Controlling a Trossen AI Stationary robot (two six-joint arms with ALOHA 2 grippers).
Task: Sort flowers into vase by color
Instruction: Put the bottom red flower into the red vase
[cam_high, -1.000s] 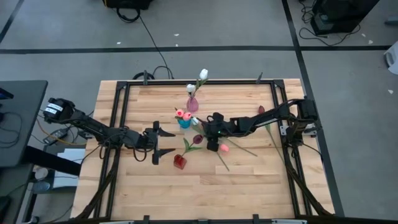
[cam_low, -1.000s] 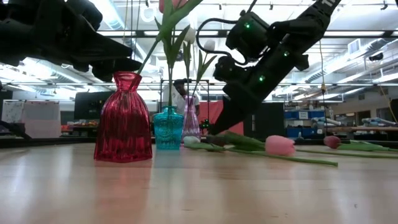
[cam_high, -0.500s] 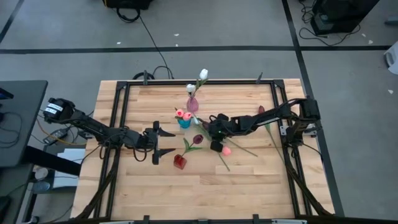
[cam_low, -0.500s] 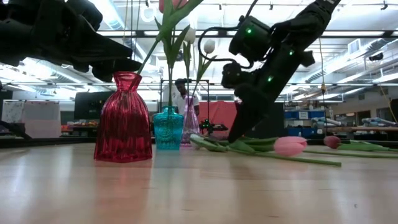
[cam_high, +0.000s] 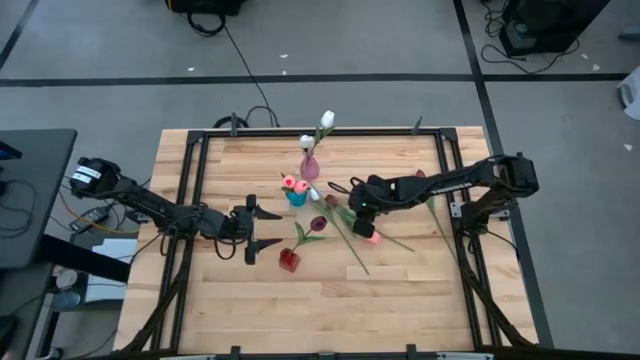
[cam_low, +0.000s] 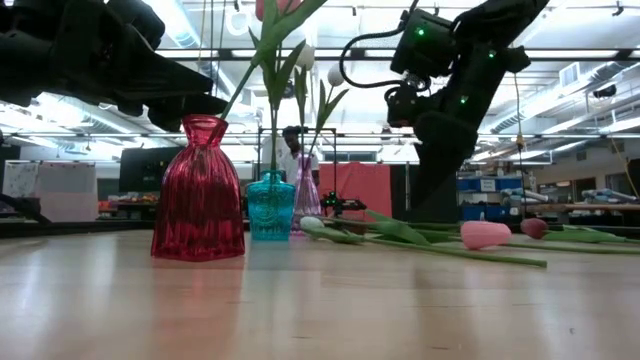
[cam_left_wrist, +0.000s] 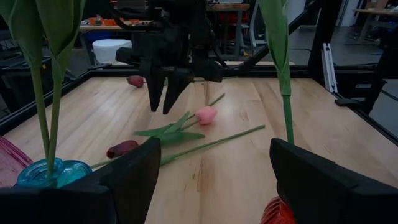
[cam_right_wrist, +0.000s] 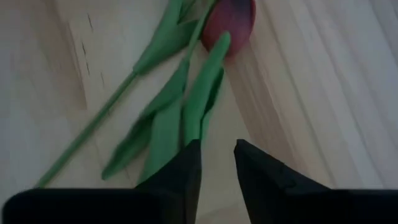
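Observation:
My right gripper (cam_high: 358, 205) (cam_left_wrist: 161, 111) hangs fingers-down, open by a narrow gap and holding nothing, just above loose tulips lying flat on the table. These are a pink one (cam_high: 372, 237) (cam_left_wrist: 206, 114), a dark red one (cam_left_wrist: 122, 148) (cam_right_wrist: 229, 18) and a white one (cam_low: 310, 225). Another dark red tulip (cam_high: 420, 175) lies near the right edge. A red vase (cam_high: 289, 260) holds one dark red tulip, a teal vase (cam_high: 296, 196) pink ones, and a pink vase (cam_high: 310, 168) white ones. My left gripper (cam_high: 278, 228) waits wide open left of the red vase.
The three vases stand close together at the table's middle, their tall stems and leaves (cam_low: 275, 60) rising between the two arms. Bare wood lies along the near edge (cam_high: 330, 315). A black frame rail (cam_high: 440, 190) borders the right side. A person (cam_low: 292, 150) stands in the room beyond.
My right gripper has risen off the loose flowers and moved toward the table's right edge. The pink tulip has slid a little to the right along the table. The long stem of the white tulip now shows uncovered.

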